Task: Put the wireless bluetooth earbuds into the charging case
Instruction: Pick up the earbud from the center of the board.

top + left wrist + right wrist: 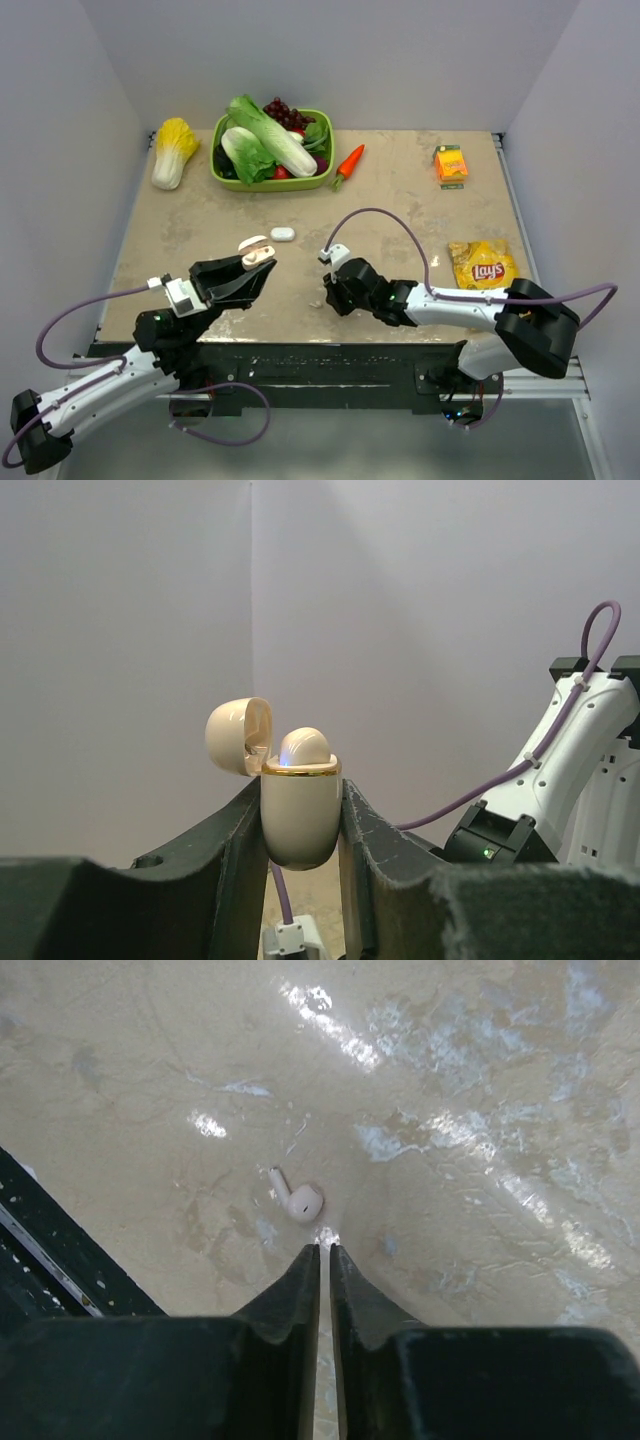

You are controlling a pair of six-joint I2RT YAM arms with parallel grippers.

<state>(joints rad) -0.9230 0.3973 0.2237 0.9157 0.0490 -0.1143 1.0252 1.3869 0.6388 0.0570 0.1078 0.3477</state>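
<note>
My left pincer [300, 825] clamps the charging case [300, 805] upright (lid [238, 735] open) for loading; my right pincer [324, 1252], fingers together, hangs above an earbud [302, 1201].

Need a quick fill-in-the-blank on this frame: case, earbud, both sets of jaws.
1. Jaws of the left gripper clamp the cream-white rounded plastic charging case, whose lid is ____.
2. The tiny white plastic earbud lies on the ____, just beyond the right gripper.
3. Its jaws are ____, holding nothing.
Missing words: open; table; shut.
</note>
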